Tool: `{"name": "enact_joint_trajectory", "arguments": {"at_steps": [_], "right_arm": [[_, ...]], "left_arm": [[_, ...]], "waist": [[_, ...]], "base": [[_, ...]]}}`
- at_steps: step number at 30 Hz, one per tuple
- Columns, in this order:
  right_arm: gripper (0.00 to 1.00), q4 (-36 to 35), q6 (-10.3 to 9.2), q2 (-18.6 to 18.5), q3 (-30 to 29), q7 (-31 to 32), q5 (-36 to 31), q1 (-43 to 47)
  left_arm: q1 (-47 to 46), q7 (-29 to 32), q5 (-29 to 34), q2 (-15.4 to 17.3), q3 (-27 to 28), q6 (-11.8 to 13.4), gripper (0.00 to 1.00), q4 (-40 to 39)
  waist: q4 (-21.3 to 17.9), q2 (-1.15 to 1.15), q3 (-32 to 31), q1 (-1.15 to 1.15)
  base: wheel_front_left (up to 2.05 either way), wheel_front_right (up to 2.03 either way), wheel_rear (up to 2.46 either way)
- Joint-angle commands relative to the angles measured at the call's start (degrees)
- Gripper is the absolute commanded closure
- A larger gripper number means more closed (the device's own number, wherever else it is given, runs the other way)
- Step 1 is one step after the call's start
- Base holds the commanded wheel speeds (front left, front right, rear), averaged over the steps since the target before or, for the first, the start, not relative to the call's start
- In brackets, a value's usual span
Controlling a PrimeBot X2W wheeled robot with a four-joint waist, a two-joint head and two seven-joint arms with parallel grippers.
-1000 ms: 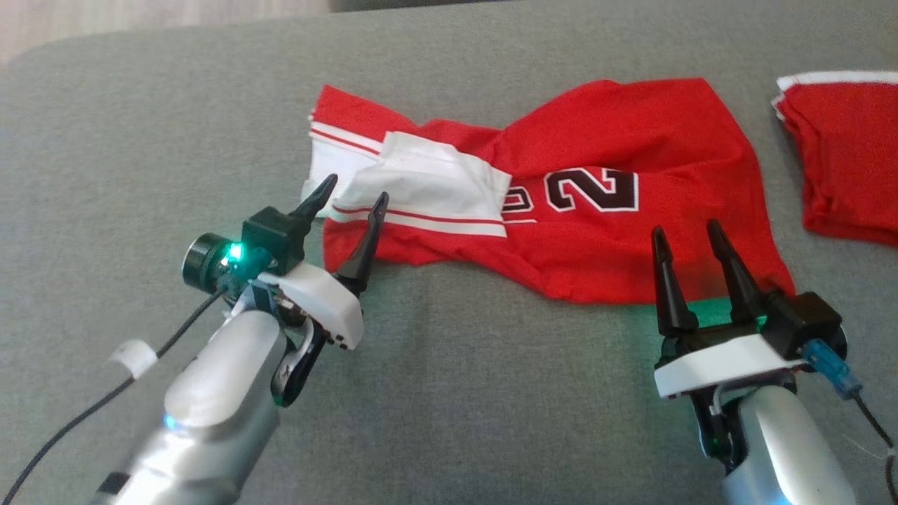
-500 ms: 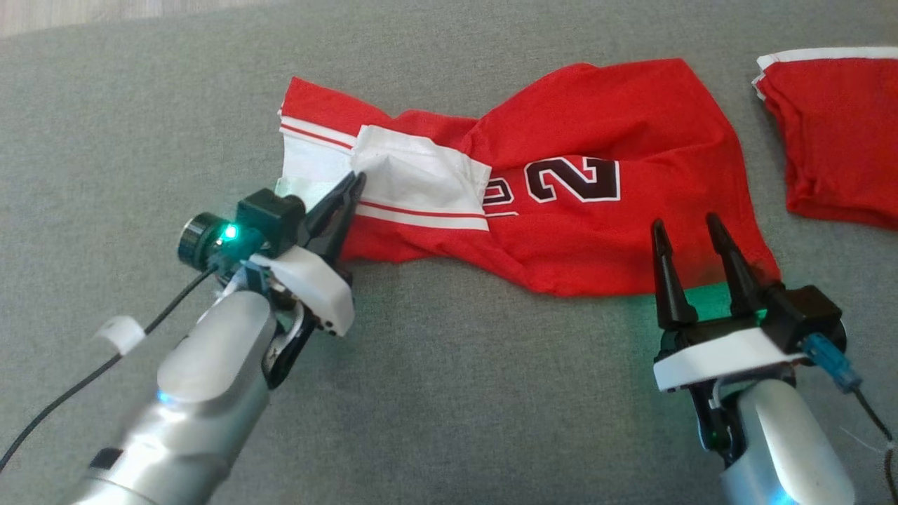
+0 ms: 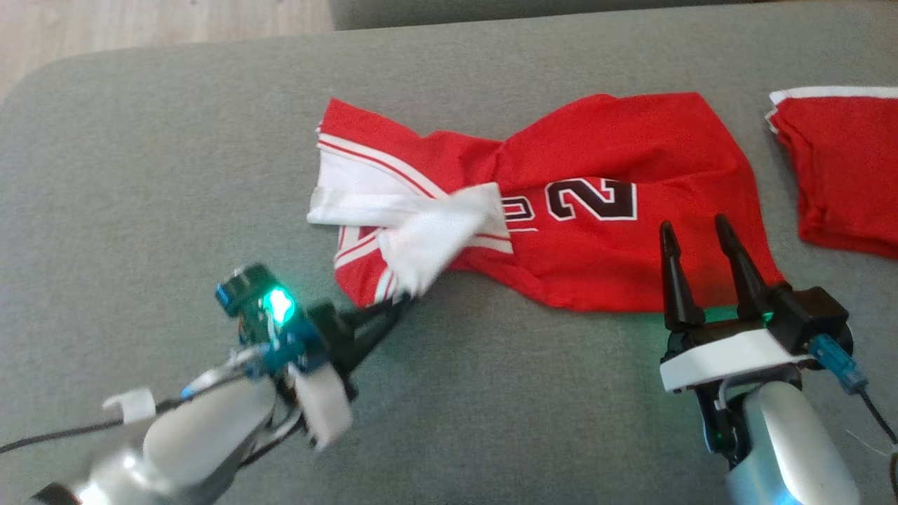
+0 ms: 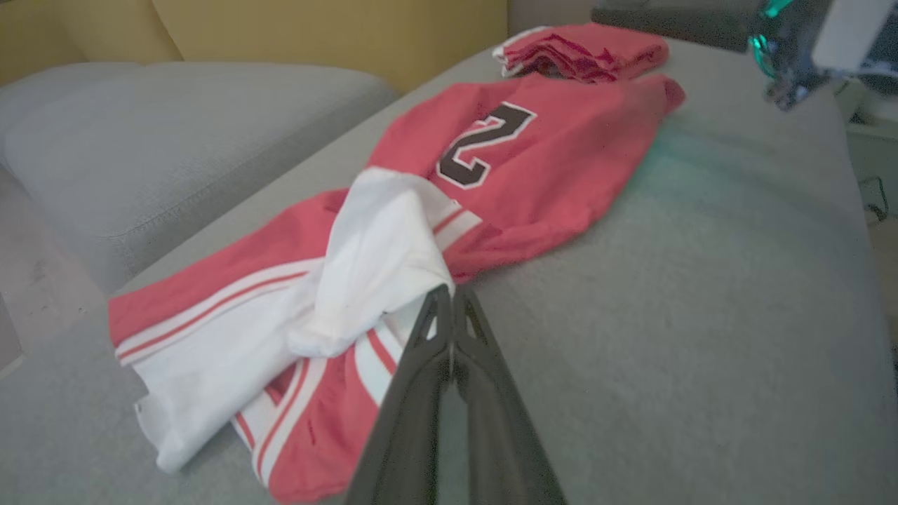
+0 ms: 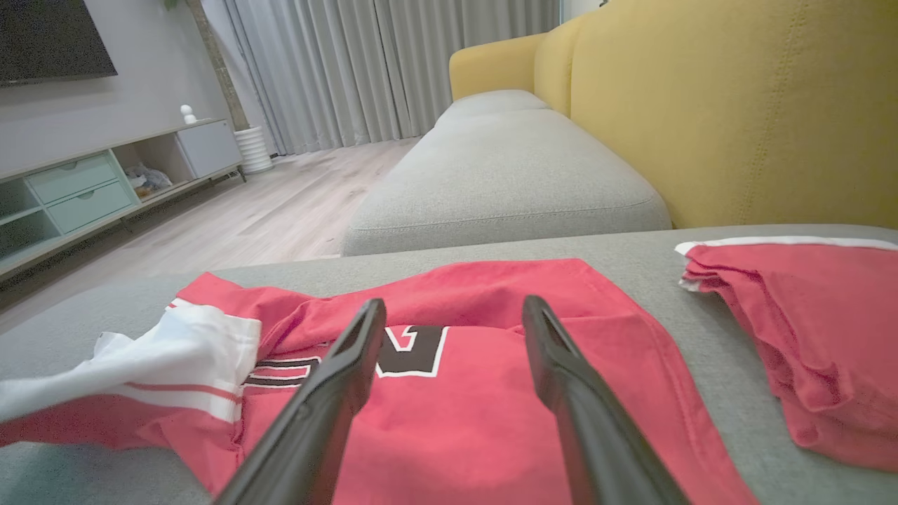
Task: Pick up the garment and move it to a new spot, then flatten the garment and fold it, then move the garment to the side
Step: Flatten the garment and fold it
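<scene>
Grey cushion (image 3: 491, 393) holds garment (image 3: 617, 140), pinched by left gripper (image 3: 401, 301); right gripper (image 3: 693, 223) spread above it.

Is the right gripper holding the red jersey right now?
No, the right gripper hovers open over the red jersey, gripping nothing.

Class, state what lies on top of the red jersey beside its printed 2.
A bunched white panel of the jersey itself lies over it, pinched by the shut left gripper. It covers part of the lettering beside the 2.
</scene>
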Motion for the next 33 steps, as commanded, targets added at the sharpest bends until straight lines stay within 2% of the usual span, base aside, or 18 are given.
{"name": "enact_joint_trajectory", "arguments": {"at_steps": [1, 4, 7, 8, 9, 10, 11, 13, 14, 18, 19, 27, 30, 33], "right_arm": [[0.00, -1.27, -0.05, -0.12, 1.17, -0.62, -0.15, -0.10], [0.00, -0.85, -0.05, -0.12, 1.22, -0.62, -0.02, 0.10], [0.00, -0.38, -0.05, -0.12, 1.35, -0.62, 0.03, 0.24], [0.00, -0.19, -0.05, -0.12, 1.39, -0.62, -0.02, 0.28], [0.00, -0.02, -0.05, -0.12, 1.36, -0.62, -0.07, 0.33], [0.00, -0.02, -0.05, -0.12, 1.36, -0.62, -0.07, 0.33], [0.00, 0.12, -0.05, -0.12, 1.33, -0.62, -0.11, 0.35], [0.00, 0.40, -0.05, -0.12, 1.18, -0.62, -0.19, 0.37], [0.00, 0.53, -0.05, -0.12, 1.10, -0.62, -0.22, 0.36], [0.00, 0.71, -0.05, -0.12, 0.86, -0.62, -0.43, 0.59], [0.00, 0.69, -0.05, -0.12, 0.93, -0.62, -0.48, 0.65], [0.00, -1.55, -0.05, -0.12, 1.16, -0.62, -0.09, 1.22], [0.00, -2.62, -0.05, -0.12, 0.90, -0.62, -0.16, 1.46], [0.00, -3.39, -0.05, -0.12, 0.88, -0.62, -0.27, 1.68]], "left_arm": [[-1.78, 0.42, 0.45, 4.24, -1.11, 0.10, 1.00, -2.86], [-2.04, 1.22, 0.37, 7.21, -5.52, 0.10, 1.00, -4.90], [-1.81, 1.87, 1.73, 8.71, -7.52, 0.10, 1.00, -5.70], [-1.53, 2.08, 2.33, 9.01, -7.87, 0.10, 0.94, -5.73], [-1.19, 2.31, 3.08, 9.21, -8.12, 0.10, 0.74, -5.69], [-1.19, 2.31, 3.08, 9.21, -8.12, 0.10, 0.74, -5.69], [-0.80, 2.45, 3.71, 9.36, -8.29, 0.10, 0.62, -5.63], [0.21, 2.99, 4.02, 9.45, -8.45, 0.10, 0.10, -5.05], [0.69, 3.25, 4.00, 9.47, -8.48, 0.09, 0.00, -4.77], [1.92, 2.35, 3.00, 8.99, -8.25, 0.29, 0.00, -3.13], [2.06, 1.65, 2.15, 8.69, -7.28, 1.22, 0.00, -2.51], [4.80, -5.68, -9.83, 2.38, 10.11, 14.28, 0.00, -1.28], [6.78, -5.90, -9.71, -0.05, 17.32, 17.65, 0.00, -3.95], [10.87, -5.93, -8.71, -3.25, 24.74, 19.17, 0.00, -6.85]], "waist": [[1.01, 0.00, -0.65, 0.00], [1.87, 0.00, -1.18, 0.00], [2.54, 0.00, -1.71, 0.00], [2.68, 0.00, -1.86, 0.00], [2.86, 0.00, -2.08, 0.00], [2.86, 0.00, -2.08, 0.00], [2.98, 0.00, -2.23, 0.00], [3.25, 0.00, -2.58, 0.00], [3.36, 0.00, -2.73, 0.00], [3.89, 0.00, -3.27, 0.00], [3.99, 0.00, -3.36, 0.00], [4.49, 0.00, -3.84, 0.00], [4.60, 0.00, -3.72, 0.00], [4.55, 0.00, -3.54, 0.00]], "base": [[0.00, 0.00, 0.00], [0.00, 0.00, 0.00], [0.00, 0.00, 0.00], [0.00, 0.00, 0.00], [0.00, 0.00, 0.00], [0.00, 0.00, 0.00], [0.00, 0.00, 0.00], [0.00, 0.00, 0.00], [0.00, 0.00, 0.00], [0.00, 0.00, 0.00], [0.00, 0.00, 0.00], [0.00, 0.00, 0.00], [0.00, 0.00, 0.00], [0.00, 0.00, 0.00]]}}
